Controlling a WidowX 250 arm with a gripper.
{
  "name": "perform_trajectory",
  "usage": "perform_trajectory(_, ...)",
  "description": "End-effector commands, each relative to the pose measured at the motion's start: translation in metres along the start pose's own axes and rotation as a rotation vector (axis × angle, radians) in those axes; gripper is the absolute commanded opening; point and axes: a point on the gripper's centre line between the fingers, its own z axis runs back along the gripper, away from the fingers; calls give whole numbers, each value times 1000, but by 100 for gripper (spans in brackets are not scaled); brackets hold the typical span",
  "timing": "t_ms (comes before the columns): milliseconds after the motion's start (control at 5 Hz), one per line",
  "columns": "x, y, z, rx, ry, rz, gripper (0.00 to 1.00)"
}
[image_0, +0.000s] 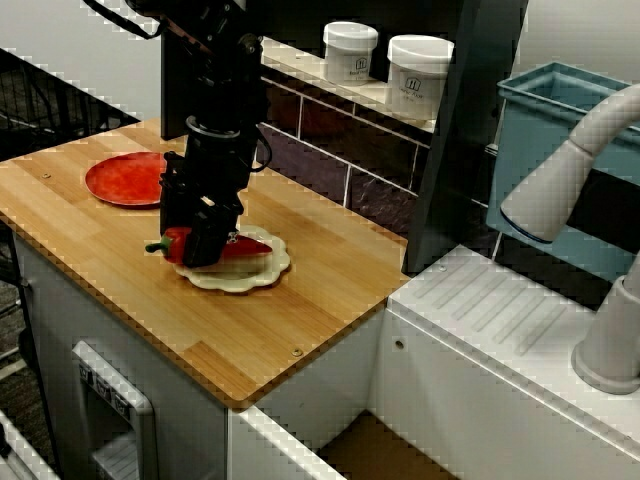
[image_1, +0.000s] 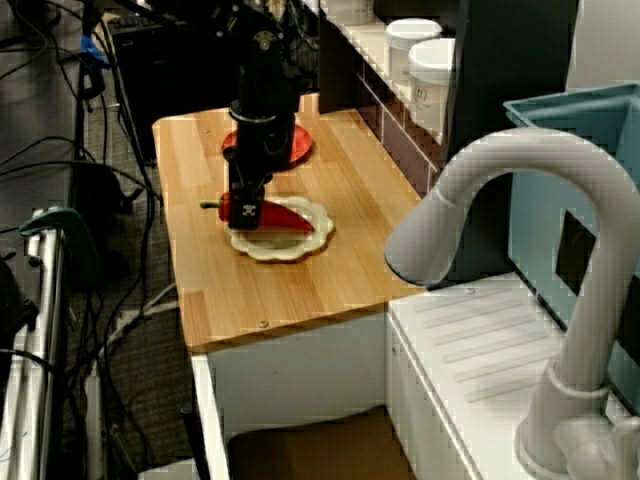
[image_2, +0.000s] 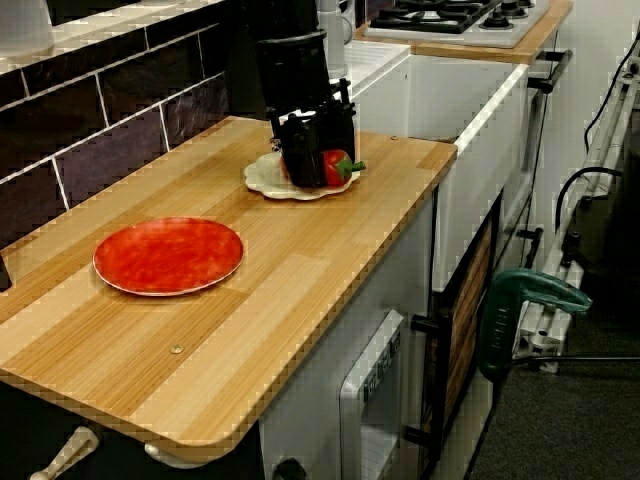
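My black gripper (image_0: 203, 248) is down on a cream scalloped plate (image_0: 240, 281) near the middle of the wooden counter (image_0: 300, 300). Its fingers straddle a red pepper (image_0: 252, 247) that lies across the plate, and they look pressed against it. The pepper's green stem sticks out past the plate's left rim. The view from the sink side shows the gripper (image_1: 245, 212) over the pepper (image_1: 288, 215) and plate (image_1: 288, 250). In the view from the counter's far end the pepper (image_2: 338, 165) shows red at the gripper's (image_2: 315, 165) right side, over the plate (image_2: 265, 181).
A flat red plate (image_0: 125, 180) lies behind the gripper toward the counter's far end, also seen large as the red plate (image_2: 170, 255). Two white jars (image_0: 418, 75) stand on the tiled shelf. A grey faucet (image_0: 570, 170), a teal bin (image_0: 545, 150) and a white drainboard (image_0: 500, 320) lie to the right.
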Motion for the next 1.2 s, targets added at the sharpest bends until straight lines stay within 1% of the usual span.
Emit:
perform_trajectory(0,-7,11,42,-8,-97,22,0)
perform_trajectory(200,-16,25,63,-39,-136,48,0)
perform_trajectory(400,-26,43,73,-47,-163,77,0)
perform_trajectory(600,-30,60,77,-50,-171,120,0)
perform_trajectory(800,-31,77,78,-34,-188,164,0)
perform_trajectory(1000,-24,105,76,-9,-195,229,0)
